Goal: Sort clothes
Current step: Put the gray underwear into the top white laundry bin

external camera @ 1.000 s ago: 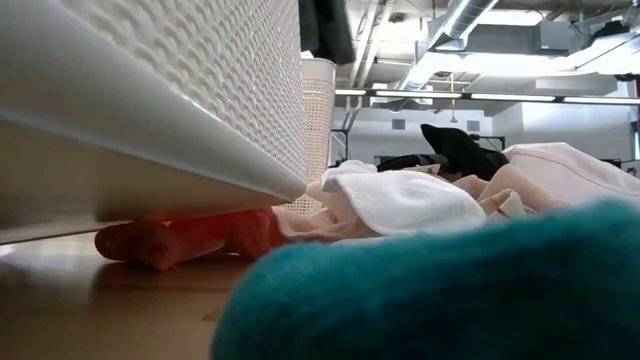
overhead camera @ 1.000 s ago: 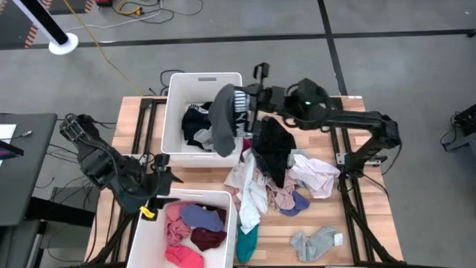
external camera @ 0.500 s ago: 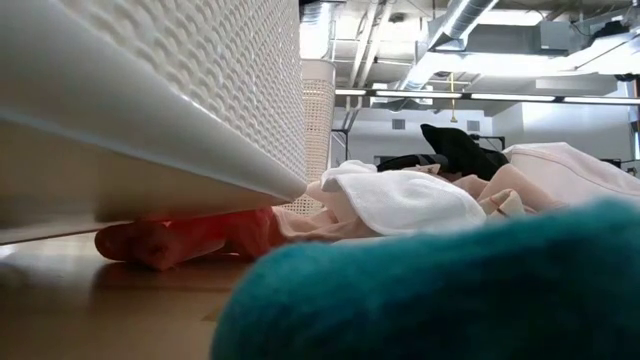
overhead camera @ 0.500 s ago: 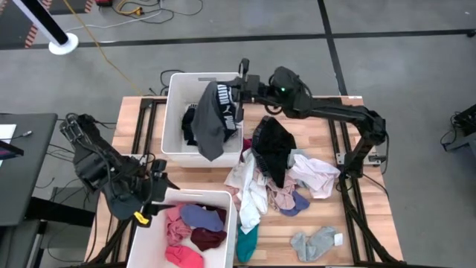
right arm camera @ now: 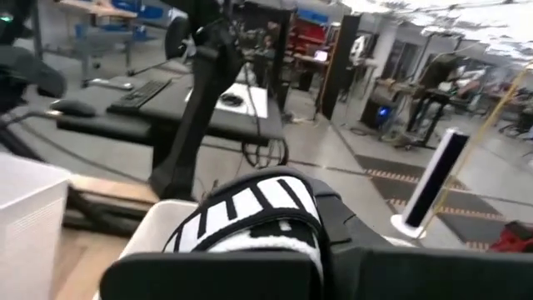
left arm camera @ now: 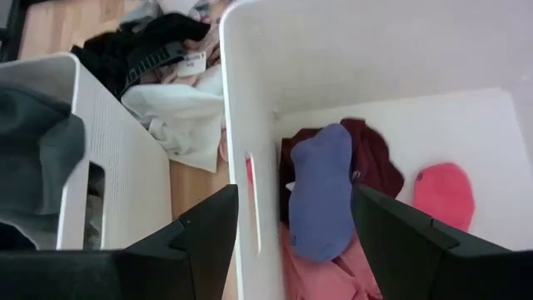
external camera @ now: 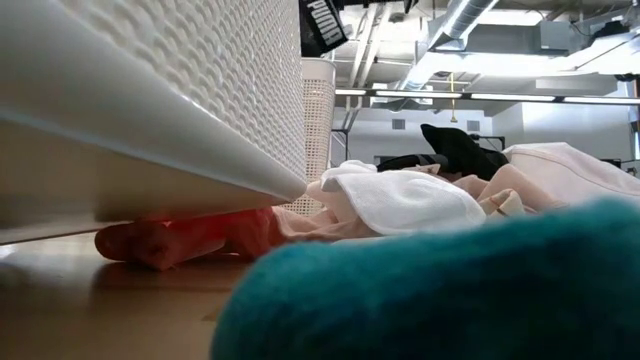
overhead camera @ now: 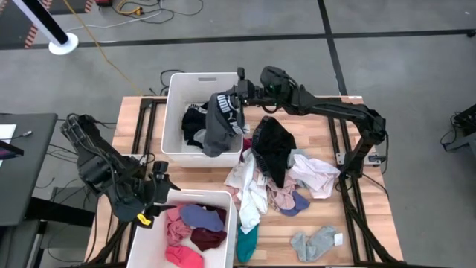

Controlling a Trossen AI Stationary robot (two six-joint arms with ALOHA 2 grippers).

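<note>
Right gripper (overhead camera: 239,93) of yours is clamped on a dark grey fabric garment with a black-and-white lettered waistband (overhead camera: 219,123), dangling it over the far white rectangular plastic bin (overhead camera: 172,97), lower end draped inside. Your left gripper (overhead camera: 154,195) sits with its jaws apart, holding nothing, by the near white plastic bin (overhead camera: 232,223) of pink, maroon and blue pieces. Loose heap of mixed clothes (overhead camera: 279,175) lies on the wooden table (overhead camera: 372,223).

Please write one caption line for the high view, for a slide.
Right gripper holds a grey garment with a black-and-white waistband over the far white bin; left gripper waits, open, beside the near bin.
</note>
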